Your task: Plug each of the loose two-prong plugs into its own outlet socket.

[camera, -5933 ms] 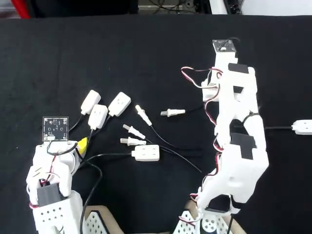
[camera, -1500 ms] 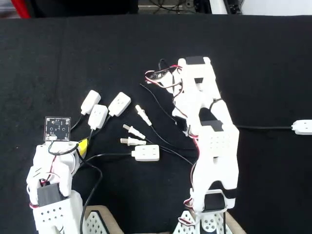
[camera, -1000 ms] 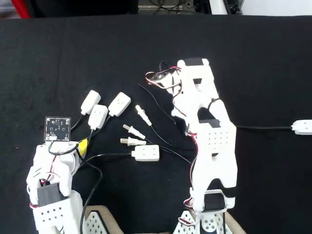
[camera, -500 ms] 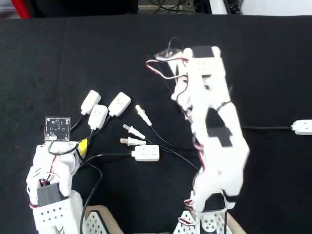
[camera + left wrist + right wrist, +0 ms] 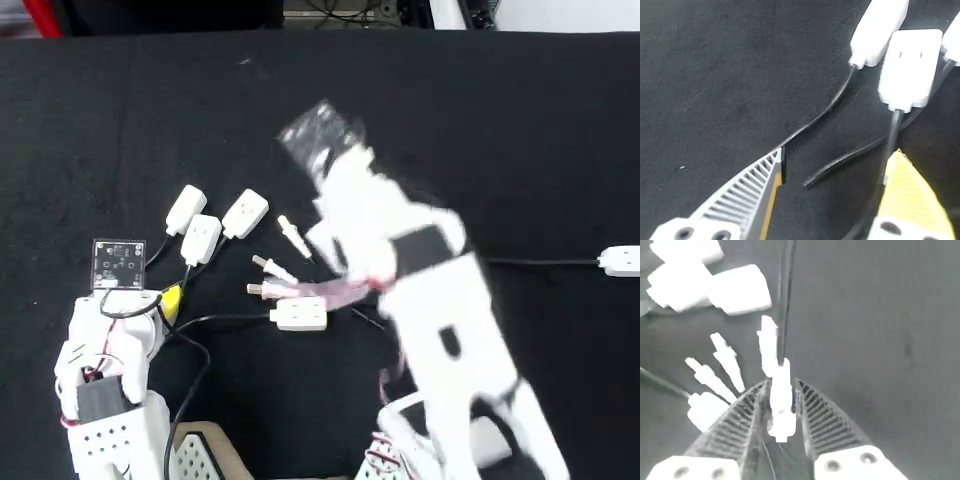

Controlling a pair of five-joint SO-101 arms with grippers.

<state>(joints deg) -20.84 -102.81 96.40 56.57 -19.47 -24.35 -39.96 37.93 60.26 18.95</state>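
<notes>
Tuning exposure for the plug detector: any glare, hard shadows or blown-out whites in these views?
High view: black table cover lit evenly, no glare or hard shadows. Left wrist view: white socket keeps its slot detail, not clipped. Right wrist view: the plug held in the right gripper and the sockets beyond it are blown out, no surface detail.

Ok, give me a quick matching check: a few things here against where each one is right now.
1. fourth plug
2. lone socket
3. three loose plugs
4. black cable

A. at the cloth's right edge
B. beneath the open left jaws
C. clamped in the right jaws
D. lying beside the middle socket

Pairs: 1-C, 2-A, 3-D, 4-B
</notes>
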